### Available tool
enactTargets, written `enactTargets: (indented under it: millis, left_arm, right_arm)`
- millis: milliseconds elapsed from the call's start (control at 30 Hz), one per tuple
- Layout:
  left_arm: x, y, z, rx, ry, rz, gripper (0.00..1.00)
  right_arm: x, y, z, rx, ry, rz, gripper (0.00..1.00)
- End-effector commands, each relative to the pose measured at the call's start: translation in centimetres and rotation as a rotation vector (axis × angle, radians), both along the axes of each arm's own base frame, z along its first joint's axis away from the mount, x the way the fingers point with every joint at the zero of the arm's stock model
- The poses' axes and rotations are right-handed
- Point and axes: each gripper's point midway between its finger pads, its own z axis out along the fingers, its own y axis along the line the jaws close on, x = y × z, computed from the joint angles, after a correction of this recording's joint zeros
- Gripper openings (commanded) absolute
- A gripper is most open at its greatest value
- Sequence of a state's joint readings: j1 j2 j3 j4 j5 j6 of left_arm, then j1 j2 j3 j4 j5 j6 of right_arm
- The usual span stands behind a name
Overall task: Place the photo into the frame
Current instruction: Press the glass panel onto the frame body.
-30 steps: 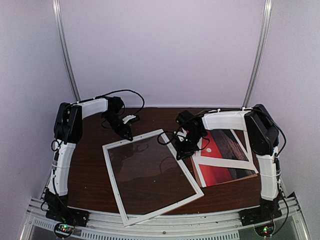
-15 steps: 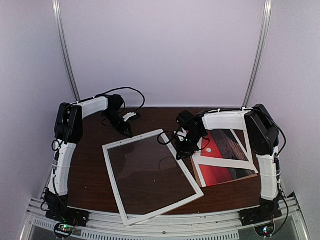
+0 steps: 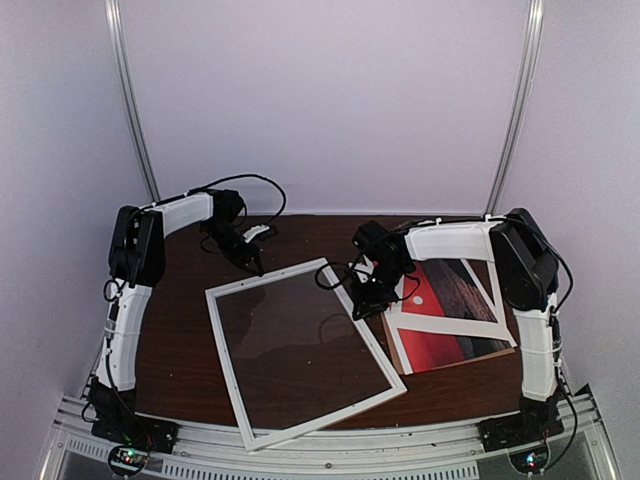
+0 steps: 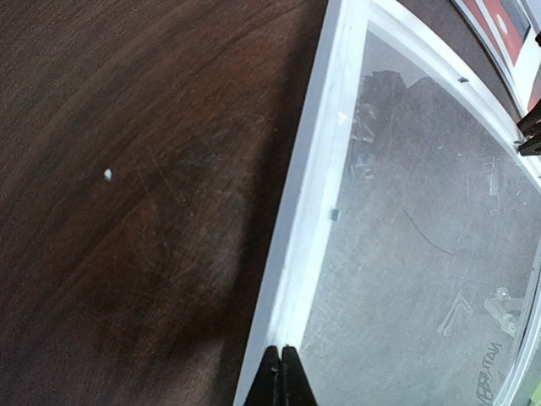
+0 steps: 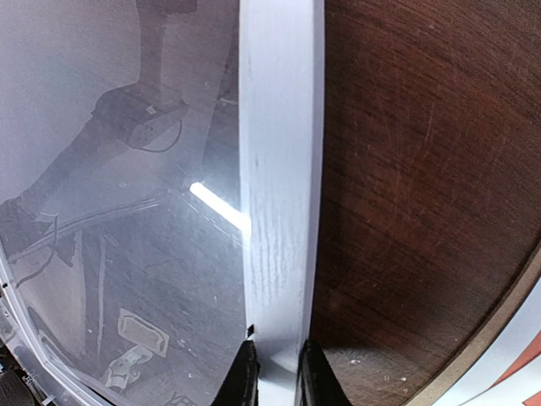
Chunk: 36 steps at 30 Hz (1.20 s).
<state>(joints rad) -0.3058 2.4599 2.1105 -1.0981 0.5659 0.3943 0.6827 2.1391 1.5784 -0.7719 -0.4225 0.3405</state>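
A large thin-edged white rectangular picture frame [image 3: 228,370] lies flat and skewed at the centre of a dark brown wooden table [image 3: 180,330], its clear pane mirroring the arms above. The right gripper [image 3: 366,305] is down on the frame's right-hand rail; in the wrist view its two black fingers [image 5: 243,376] sit on either side of the white rail [image 5: 279,211], clamped against it. The left gripper [image 3: 252,265] hangs at the middle of the frame's far rail, and its wrist camera shows the fingertips [image 4: 281,376] pressed together with nothing between them, poised just over the rail's outer edge [image 4: 317,169]. The rectangular photo of a red sunset sky [image 3: 430,340] lies outside the frame, just to its right on the table, partly covered by a flat white paper mat [image 3: 495,305] resting across it.
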Motion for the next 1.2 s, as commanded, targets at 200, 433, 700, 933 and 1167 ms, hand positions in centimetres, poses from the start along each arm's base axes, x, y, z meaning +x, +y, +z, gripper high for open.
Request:
enactTargets:
  millis: [200, 433, 700, 933, 1167]
  left_arm:
    - [1.4, 1.9, 0.7, -0.037, 0.042, 0.105, 0.0]
    - [1.3, 1.9, 1.2, -0.068, 0.051, 0.111, 0.08]
    - [-0.3, 1.3, 0.7, -0.034, 0.036, 0.037, 0.59]
    - [-2.7, 0.3, -0.7, -0.011, 0.06, -0.065, 0.81]
    - [-4.3, 0.5, -3.2, 0.109, 0.049, -0.152, 0.84]
  right_arm:
    - [-0.8, -0.4, -5.4, -0.043, 0.055, -0.025, 0.08]
    - [-0.9, -0.4, -5.4, -0.043, 0.055, -0.023, 0.08]
    - [-0.9, -0.3, -5.6, -0.038, 0.06, -0.024, 0.08]
    - [-0.9, -0.3, -5.7, -0.039, 0.06, -0.025, 0.08]
    - [-0.9, -0.4, -5.7, -0.037, 0.061, -0.028, 0.08]
